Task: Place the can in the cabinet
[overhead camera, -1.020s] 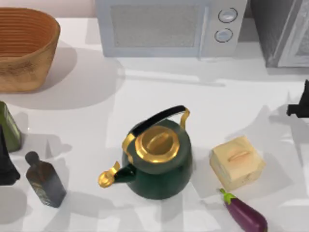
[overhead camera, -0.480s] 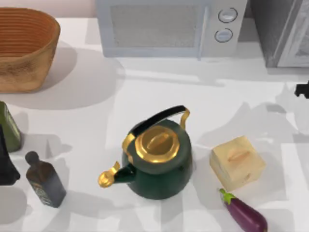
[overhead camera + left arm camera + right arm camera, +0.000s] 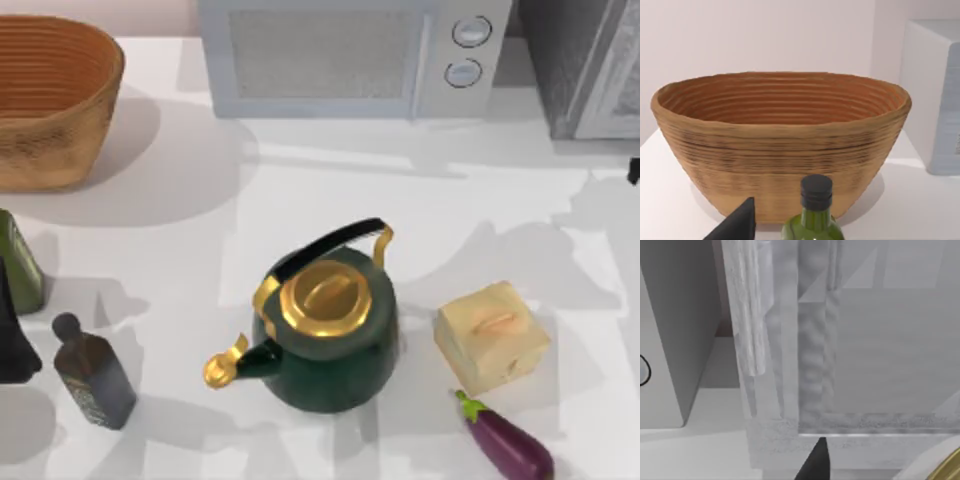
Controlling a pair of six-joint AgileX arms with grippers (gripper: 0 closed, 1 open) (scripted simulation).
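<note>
The cabinet [image 3: 880, 350] door panel stands straight ahead of the right gripper [image 3: 814, 465], near it. I cannot tell if this gripper is open or closed. The left gripper [image 3: 735, 227] is parked far off by the basket [image 3: 780, 150].

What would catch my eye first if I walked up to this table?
Most likely the dark green kettle with its gold lid and spout, standing mid-table. Next, the big woven basket at the far left corner, with the pale microwave at the back beside it. A tan box and a purple eggplant lie to the kettle's right, and dark bottles stand along the left edge.
</note>
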